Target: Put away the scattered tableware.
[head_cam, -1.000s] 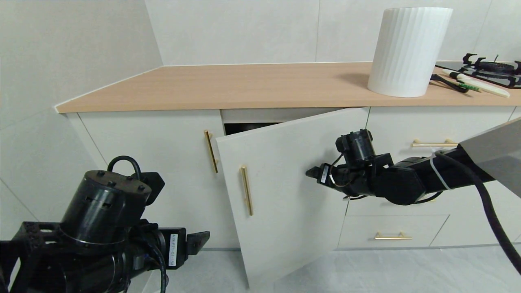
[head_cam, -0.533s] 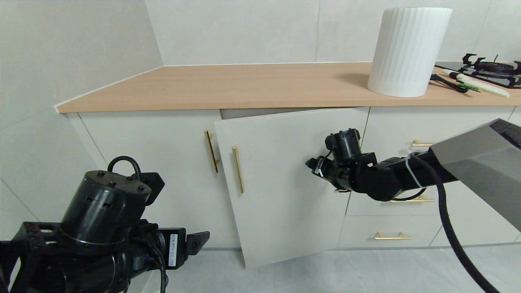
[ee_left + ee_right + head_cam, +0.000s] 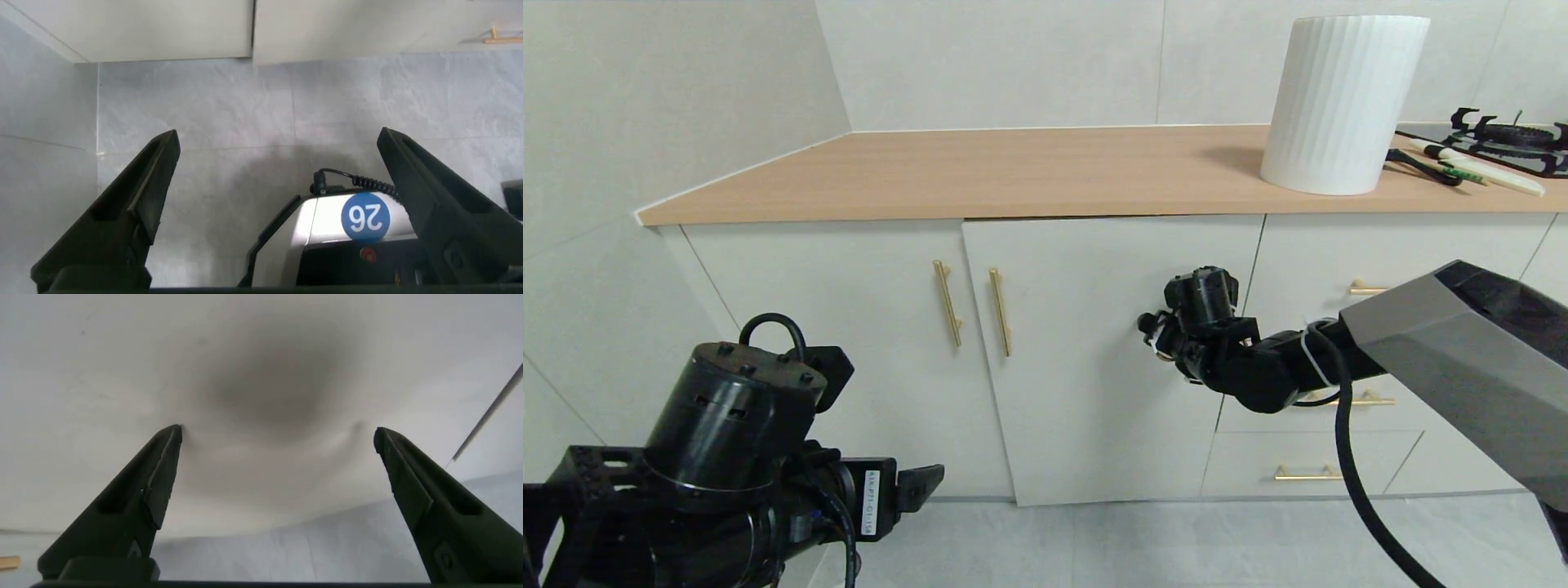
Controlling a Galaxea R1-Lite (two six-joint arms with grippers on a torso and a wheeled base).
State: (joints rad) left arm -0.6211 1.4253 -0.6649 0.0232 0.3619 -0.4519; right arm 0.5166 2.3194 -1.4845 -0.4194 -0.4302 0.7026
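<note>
Light wooden countertop (image 3: 1013, 175) spans 9 to 3 o'clock. Beneath it, the pale cabinet door (image 3: 1094, 408) sits slightly ajar. A tall white ribbed cylinder (image 3: 1343, 102) stands at 1 o'clock. The right gripper (image 3: 278, 431) is spread wide, tips against the door. The left gripper (image 3: 278, 139), at 7 o'clock, also gapes wide. The scattered tableware (image 3: 1474, 167), with white, green and black handles, lies on the countertop at 2 o'clock. The left gripper's white label strip (image 3: 872, 502) is too small to read clearly.

— Where does the head view look from?
— From high up, forward and down at the desk (image 3: 1013, 175) and cabinet door (image 3: 1094, 367).
— And the wrist views?
— The right one looks past the right gripper (image 3: 276, 431), very near that same door. The left one faces the floor (image 3: 245, 106).
</note>
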